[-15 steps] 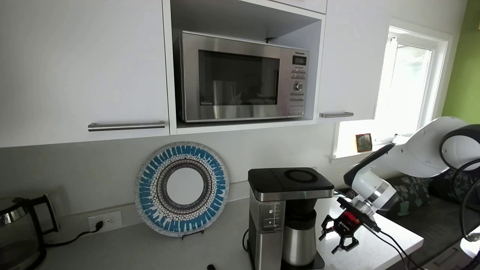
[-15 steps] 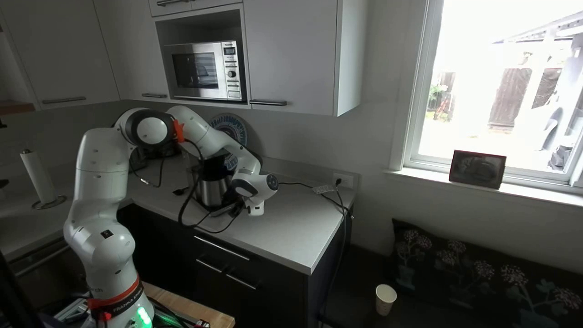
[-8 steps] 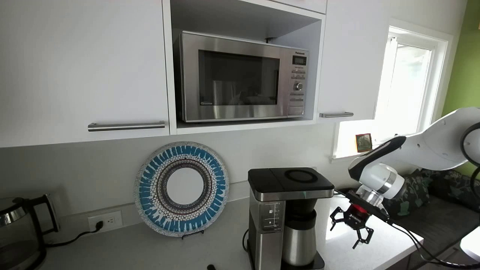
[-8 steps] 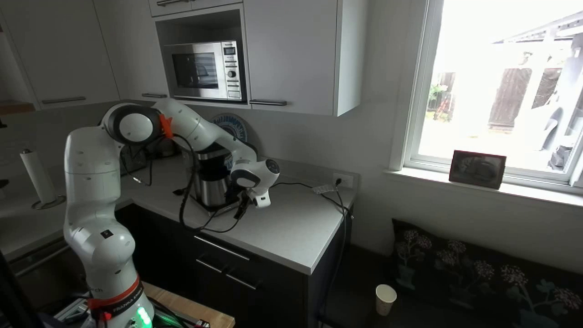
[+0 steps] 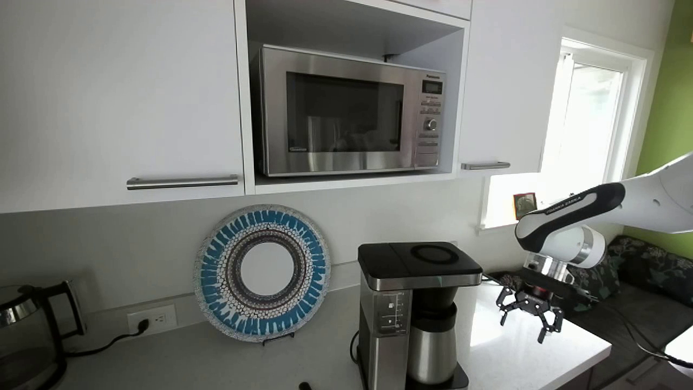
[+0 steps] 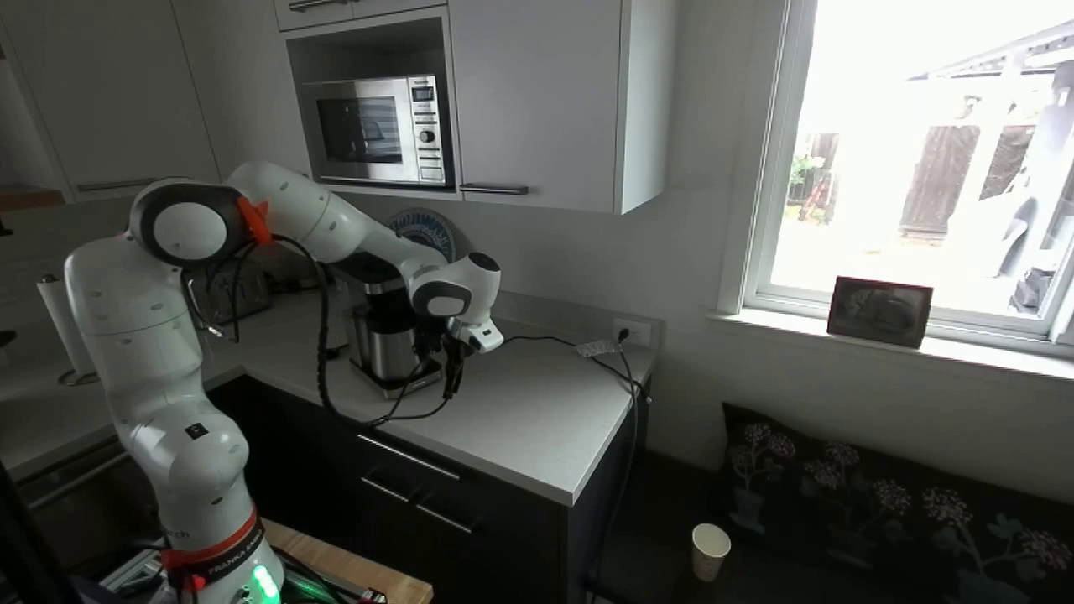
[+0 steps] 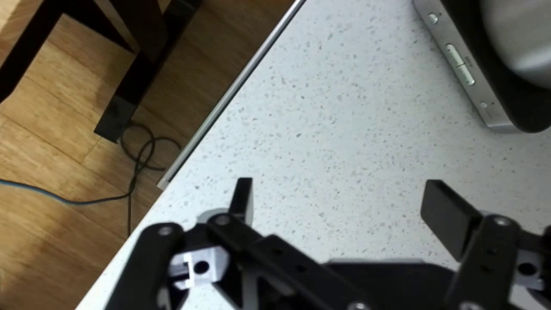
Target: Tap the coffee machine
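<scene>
Gripper [image 7: 338,200] at bottom of wrist view, fingers [image 7: 450,219] spread wide, speckled pale counter [image 7: 318,116] showing between them. Coffee machine [image 7: 482,73] partly in at upper right (just base, buttons [image 7: 460,64] and some steel pot [image 7: 523,38]), well apart from the fingers. Left, past the counter edge: wood floor [image 7: 56,116], black frame [image 7: 144,71], looped cable [image 7: 137,165] lying by the frame's foot.

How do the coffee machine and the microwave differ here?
The coffee machine stands on the counter; the microwave sits higher, in a cabinet recess. The coffee machine is narrow and upright, the microwave broad and boxy. The microwave has a shut door; the coffee machine is open-sided, showing its carafe. Both mix steel-coloured and black surfaces.
</scene>
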You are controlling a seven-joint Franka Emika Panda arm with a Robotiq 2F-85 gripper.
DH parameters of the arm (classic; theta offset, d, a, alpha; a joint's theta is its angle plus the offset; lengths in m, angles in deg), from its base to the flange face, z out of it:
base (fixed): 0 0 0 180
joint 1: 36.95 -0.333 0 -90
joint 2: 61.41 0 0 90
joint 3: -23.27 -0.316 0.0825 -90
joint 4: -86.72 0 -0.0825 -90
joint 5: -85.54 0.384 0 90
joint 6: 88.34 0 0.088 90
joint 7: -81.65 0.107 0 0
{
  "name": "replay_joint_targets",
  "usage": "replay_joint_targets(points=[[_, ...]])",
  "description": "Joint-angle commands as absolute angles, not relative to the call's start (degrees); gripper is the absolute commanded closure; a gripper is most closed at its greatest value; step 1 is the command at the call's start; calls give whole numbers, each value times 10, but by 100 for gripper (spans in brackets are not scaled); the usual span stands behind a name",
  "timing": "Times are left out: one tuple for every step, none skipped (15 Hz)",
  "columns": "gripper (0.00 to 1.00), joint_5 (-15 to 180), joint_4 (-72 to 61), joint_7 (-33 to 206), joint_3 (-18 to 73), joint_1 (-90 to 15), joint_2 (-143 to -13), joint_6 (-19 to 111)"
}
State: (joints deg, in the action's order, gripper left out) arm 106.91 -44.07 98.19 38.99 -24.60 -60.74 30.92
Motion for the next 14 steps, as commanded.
replay_joint_targets(points=[[0,993,-482,966,383,-237,-534,324],[0,970,-486,962,381,-234,-515,326],[0,951,-491,958,380,-232,-496,326],[0,937,-496,953,378,-230,-473,325],[0,925,-499,944,377,-228,-456,328],[0,913,-506,941,374,-226,-432,330],[0,906,-508,933,372,-224,-413,329],[0,902,-514,927,371,-222,-393,333],[0,900,-517,922,369,-220,-374,333],[0,900,-526,914,369,-218,-350,324],[0,901,-531,907,369,-217,-333,326],[0,916,-493,919,370,-221,-385,314],[0,916,-500,914,369,-219,-366,314],[0,915,-506,912,368,-218,-353,314]])
